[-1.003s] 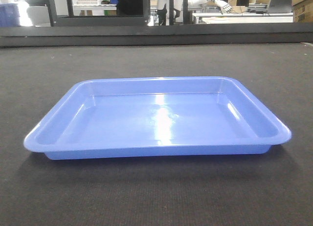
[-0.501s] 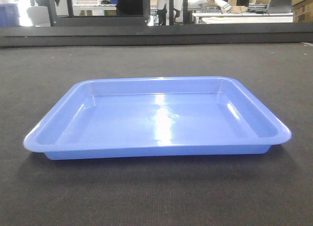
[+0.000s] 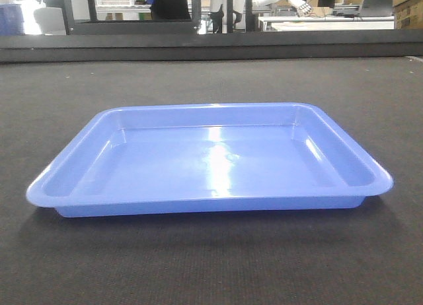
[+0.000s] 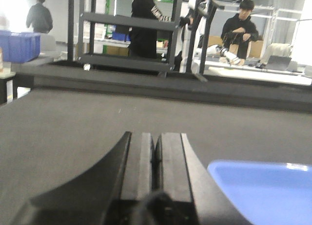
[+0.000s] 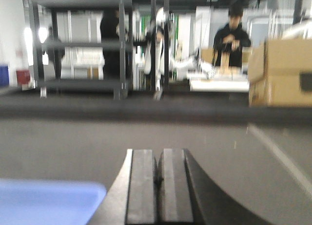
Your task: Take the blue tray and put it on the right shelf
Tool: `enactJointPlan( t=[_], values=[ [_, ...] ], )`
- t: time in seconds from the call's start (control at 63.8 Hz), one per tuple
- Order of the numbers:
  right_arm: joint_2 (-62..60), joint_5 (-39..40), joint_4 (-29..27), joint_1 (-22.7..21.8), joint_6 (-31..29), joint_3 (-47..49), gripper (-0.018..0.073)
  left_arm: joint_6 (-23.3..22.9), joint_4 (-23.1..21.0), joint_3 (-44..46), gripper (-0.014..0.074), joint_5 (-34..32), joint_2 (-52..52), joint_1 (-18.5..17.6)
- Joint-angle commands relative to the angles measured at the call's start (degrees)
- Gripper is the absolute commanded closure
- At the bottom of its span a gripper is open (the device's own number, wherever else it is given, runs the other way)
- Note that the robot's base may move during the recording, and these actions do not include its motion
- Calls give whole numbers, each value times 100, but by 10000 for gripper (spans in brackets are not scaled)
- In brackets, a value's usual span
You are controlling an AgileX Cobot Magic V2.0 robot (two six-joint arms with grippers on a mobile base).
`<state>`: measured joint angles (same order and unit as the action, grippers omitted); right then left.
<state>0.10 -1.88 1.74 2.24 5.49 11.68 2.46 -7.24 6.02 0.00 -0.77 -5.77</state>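
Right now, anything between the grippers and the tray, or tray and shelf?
Nothing visible. Left gripper, shut, has the tray just to its right across bare mat; right gripper, shut, has it to its left. The shelf isn't in view, so that leg is unknown.

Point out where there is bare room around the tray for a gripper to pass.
Bare dark mat on all sides of the blue tray: widest between its far rim and the black ledge, narrower left, right and in front. Nothing crowds it; the tray holds nothing.
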Motion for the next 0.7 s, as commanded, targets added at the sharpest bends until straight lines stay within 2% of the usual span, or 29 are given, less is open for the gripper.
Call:
enactJointPlan(
  t=[0.0, 0.094, 0.235, 0.329, 0.392, 0.423, 0.501, 0.548, 0.627, 0.689],
  values=[
    [486, -97, 71, -46, -10, 970, 477, -24, -47, 1070, 642, 240, -502, -43],
    [1198, -315, 71, -46, -10, 1678, 355, -24, -47, 1999, 574, 988, -1148, -43],
    [2350, -402, 59, -46, -10, 2544, 111, -24, -131, 3122, 300, 1887, -2240, -43],
    [3028, -671, -39, -46, -10, 3037, 11, -24, -423, 3647, 187, 2432, -2906, -43],
    [3479, -1052, -283, -28, -10, 3344, -18, -11, -721, 3992, 167, 2812, -3303, -48],
    [3660, -1254, -449, -8, -10, 3486, -24, 145, -815, 4135, 163, 3005, -3521, -81],
    [4172, -1978, -828, 127, -15, 3926, -24, 1127, -1308, 4546, 161, 3538, -4039, -272],
    [4463, -2406, -970, 262, -21, 4168, -24, 1454, -1742, 4719, 161, 3599, -4331, -389],
    [5038, -3121, -1099, 626, -163, 4595, -24, 1465, -2334, 5038, 161, 3786, -4845, -525],
    [5468, -3581, -1151, 905, -292, 4897, -22, 1455, -2462, 5293, 161, 4145, -5261, -553]
  ],
)
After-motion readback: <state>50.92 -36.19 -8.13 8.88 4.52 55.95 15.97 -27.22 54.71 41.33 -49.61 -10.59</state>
